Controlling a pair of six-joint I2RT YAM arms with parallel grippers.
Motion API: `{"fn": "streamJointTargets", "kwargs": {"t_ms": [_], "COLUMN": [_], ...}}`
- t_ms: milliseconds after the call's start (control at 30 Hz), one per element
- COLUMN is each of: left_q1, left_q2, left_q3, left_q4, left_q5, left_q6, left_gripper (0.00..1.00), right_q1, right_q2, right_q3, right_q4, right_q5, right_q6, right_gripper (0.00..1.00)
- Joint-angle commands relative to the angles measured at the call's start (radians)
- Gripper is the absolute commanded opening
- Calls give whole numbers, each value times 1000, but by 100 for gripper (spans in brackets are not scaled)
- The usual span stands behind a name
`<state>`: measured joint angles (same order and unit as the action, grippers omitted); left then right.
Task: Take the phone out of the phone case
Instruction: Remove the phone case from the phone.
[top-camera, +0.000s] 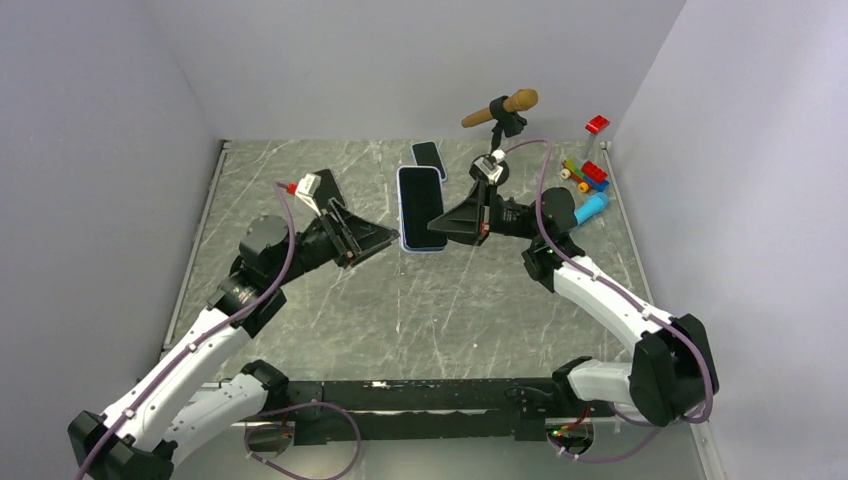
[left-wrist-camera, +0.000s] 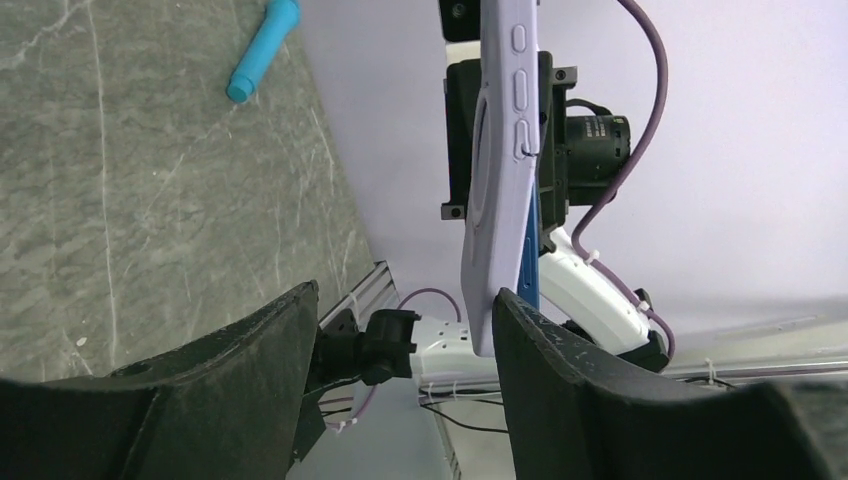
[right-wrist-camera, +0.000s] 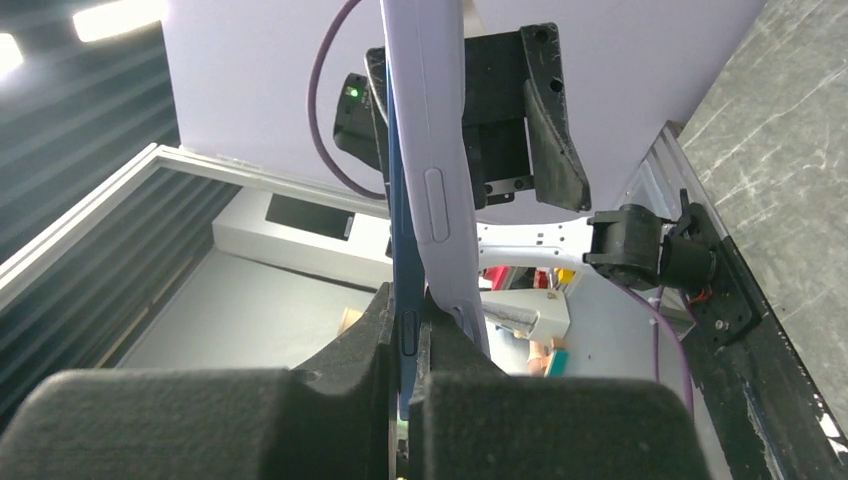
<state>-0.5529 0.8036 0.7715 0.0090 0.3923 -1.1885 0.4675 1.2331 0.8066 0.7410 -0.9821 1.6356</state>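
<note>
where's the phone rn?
Top view, centre: phone in its lilac case, clamped in the right gripper, open left gripper just to its left.

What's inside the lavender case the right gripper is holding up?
A phone: dark screen faces up, blue edge showing beside the case. The case covers its back.

The phone case (left-wrist-camera: 497, 200) looks like smooth lilac plastic, the phone (top-camera: 421, 205) has glossy glass, and the table (top-camera: 400, 310) is matt and marbled.
</note>
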Motion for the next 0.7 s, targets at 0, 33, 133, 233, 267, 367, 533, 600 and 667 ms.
{"fn": "streamJointTargets", "kwargs": {"t_ms": [0,33,133,233,267,367,533,600,667], "left_q1": [-2,-1,-3,-2,-3,-4,-3,-2,-2], "left_q2": [26,31,37,42,41,45,79,90,92], "left_q3": [107,107,78,65,64,73,75,80,81], "left_q4": [-6,-7,44,58,60,43,61,59,56], "left_q5": [54,56,69,86,91,93,127,133,132], "left_q6": [82,80,49,39,40,47,32,33,33], "left_gripper": [68,67,66,71,73,71,50,49,50], "right_q1": [-8,-10,-10,-11,-11,-11,-11,-11,-10], "right_q2": [15,21,29,34,36,47,71,79,87], "right_q3": [57,57,56,55,54,55,50,46,48], "right_q4": [198,217,226,223,225,257,351,380,385], "right_q5": [-37,-39,-39,-37,-36,-34,-25,-18,-21], "right_q6": [63,74,80,75,76,96,140,157,167], "right_gripper": [0,0,0,0,0,0,0,0,0]}}
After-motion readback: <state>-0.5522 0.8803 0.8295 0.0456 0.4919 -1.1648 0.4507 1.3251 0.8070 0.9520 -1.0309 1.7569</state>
